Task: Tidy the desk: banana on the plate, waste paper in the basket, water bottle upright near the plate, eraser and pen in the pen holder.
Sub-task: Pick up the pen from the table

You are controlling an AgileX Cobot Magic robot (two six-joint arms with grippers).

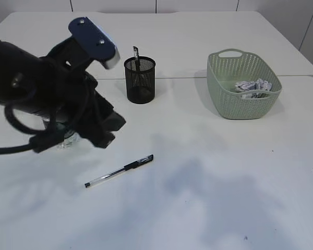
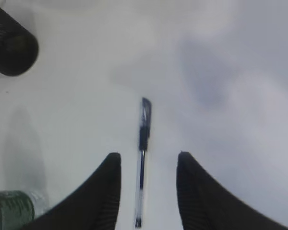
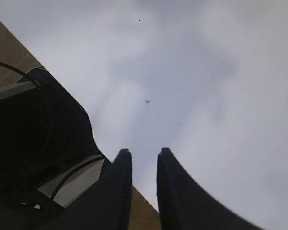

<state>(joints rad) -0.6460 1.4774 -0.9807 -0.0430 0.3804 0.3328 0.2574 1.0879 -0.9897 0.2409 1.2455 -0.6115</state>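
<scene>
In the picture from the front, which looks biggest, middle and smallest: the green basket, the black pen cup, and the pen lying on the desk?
1. Basket: biggest, widest and bulkiest.
2. Pen holder: middle, a narrower cup.
3. Pen: smallest, though it looks longer than the cup is tall; it lies nearer the camera, so that length comparison is unsure.

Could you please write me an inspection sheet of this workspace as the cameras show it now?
Surface: white desk with a seam across it, a few small dark specks.
Job's things: pen lying flat in front of the pen holder, which already holds one dark item; waste paper inside the basket; water bottle partly visible by the left arm; banana, plate and eraser not seen.
Clutter: nothing seen.
Grippers: left tool open, its fingers on either side of the pen in the wrist view, contact not clear; right tool holds nothing, narrow gap, over bare desk near its edge.
Cables: black cable looping at the left arm.
Surroundings: pale wall panels behind the desk.
</scene>
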